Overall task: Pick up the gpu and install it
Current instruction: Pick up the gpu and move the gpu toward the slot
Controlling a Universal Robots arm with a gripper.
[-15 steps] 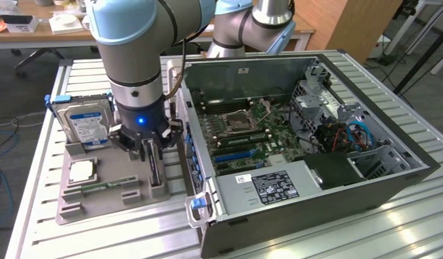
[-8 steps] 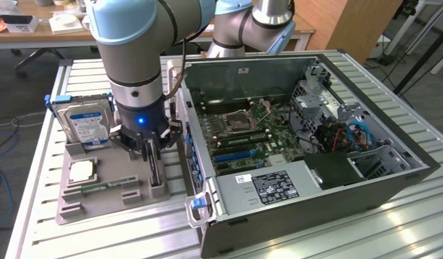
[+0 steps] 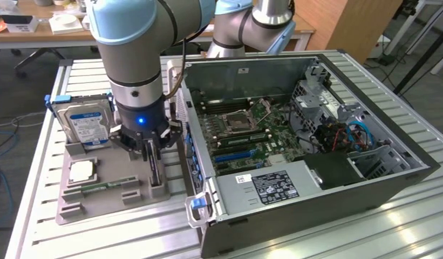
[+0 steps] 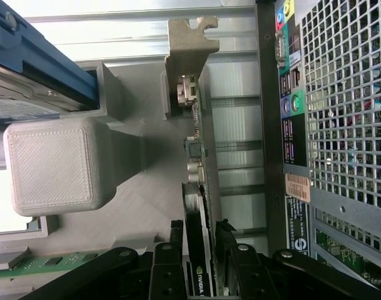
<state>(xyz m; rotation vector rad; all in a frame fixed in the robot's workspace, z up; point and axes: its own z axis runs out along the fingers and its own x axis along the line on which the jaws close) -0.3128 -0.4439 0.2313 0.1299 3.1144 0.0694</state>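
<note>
Two black fingers [image 4: 176,247] of the gripper [image 4: 199,237] pinch the gpu [image 4: 196,187], standing edgewise in its grey holder [image 3: 99,208] beside the computer case [image 3: 315,216]. We judge it light, stiff, fragile: best held by its flat faces. Beyond, the wrist view shows its bracket [image 4: 189,59]; the exterior view, the open motherboard [image 3: 243,121].

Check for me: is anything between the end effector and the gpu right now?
Nothing visible does. The end effector is right at the upper edge of the gpu, which stands on edge in the gray holder beside the open computer case.
</note>
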